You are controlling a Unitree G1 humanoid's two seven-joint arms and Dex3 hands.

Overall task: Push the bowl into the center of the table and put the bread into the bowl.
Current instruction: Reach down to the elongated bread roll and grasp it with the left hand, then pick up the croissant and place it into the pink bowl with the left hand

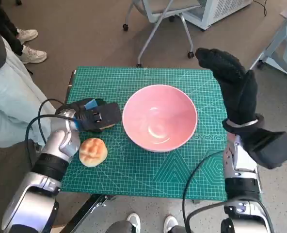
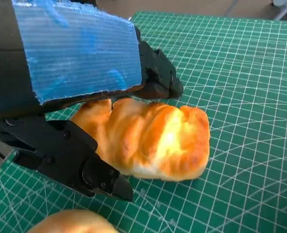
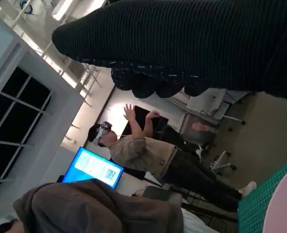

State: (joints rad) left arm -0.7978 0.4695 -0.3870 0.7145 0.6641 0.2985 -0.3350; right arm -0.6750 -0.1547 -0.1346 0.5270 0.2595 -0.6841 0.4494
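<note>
Two hands: we are closing our left hand (image 1: 97, 116) around the soft, squashable bread (image 2: 148, 141) beside the bowl (image 1: 159, 117), gripping its sides gently; our right hand (image 1: 231, 80) is hovering empty, fingers apart.

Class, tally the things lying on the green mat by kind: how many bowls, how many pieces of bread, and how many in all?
Bowls: 1, the pink bowl, empty.
Bread: 2, the round bun lying free and the long bread roll under the left hand.
Total: 3 things on the green mat.
</note>
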